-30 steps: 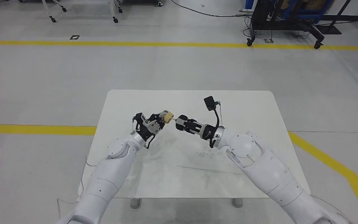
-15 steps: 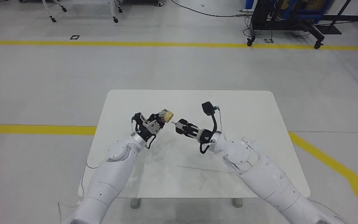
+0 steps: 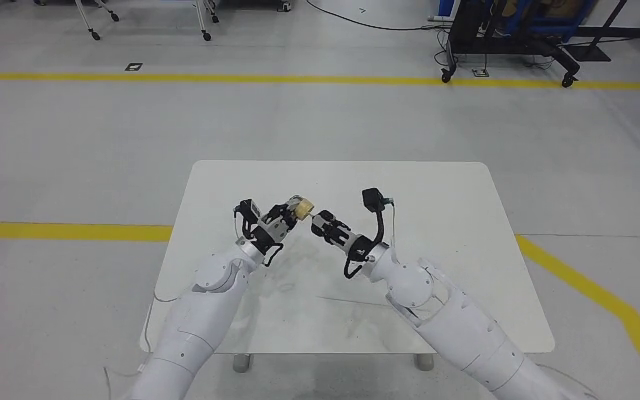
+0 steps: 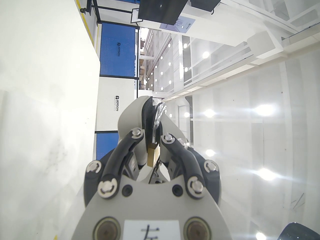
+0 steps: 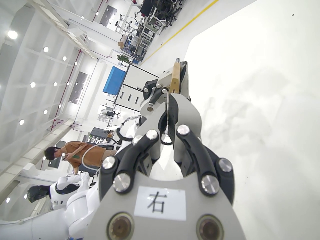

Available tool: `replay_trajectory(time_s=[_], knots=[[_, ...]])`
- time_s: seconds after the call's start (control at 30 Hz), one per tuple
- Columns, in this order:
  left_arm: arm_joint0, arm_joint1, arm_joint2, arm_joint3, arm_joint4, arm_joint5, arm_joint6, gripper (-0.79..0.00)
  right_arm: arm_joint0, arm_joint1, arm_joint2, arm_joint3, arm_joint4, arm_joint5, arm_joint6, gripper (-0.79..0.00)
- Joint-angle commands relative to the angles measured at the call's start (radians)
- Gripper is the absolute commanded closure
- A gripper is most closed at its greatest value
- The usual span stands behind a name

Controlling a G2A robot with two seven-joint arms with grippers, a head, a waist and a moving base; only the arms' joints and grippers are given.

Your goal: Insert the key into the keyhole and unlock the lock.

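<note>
Brass, boxy padlock (image 3: 298, 208) with a silver shackle sits clamped in the left gripper (image 3: 283, 216), raised over the white table (image 3: 450, 200). Opposite, the right gripper (image 3: 322, 223) pinches a thin metal key (image 5: 169, 102), whose tip meets the padlock's end.

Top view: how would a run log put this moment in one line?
left gripper: shut on lock, above table | right gripper: shut on key, tip at lock | insertion depth: cannot tell

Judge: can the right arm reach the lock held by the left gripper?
Probably yes: the right gripper, with the key, sits right against the lock in the left gripper; nothing stands between them.
</note>
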Motion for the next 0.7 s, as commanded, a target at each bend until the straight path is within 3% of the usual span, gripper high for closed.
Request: replay_trajectory(time_s=[0.0, 0.67], knots=[[0.005, 0.0, -0.001, -0.008, 0.003, -0.001, 0.005, 0.0, 0.004, -0.006, -0.005, 0.008, 0.0, 0.02, -0.016, 0.0], [0.03, -0.001, -0.032, -0.038, 0.025, -0.011, 0.038, 0.0, -0.01, -0.039, 0.024, 0.039, 0.028, -0.007, -0.007, 0.0]])
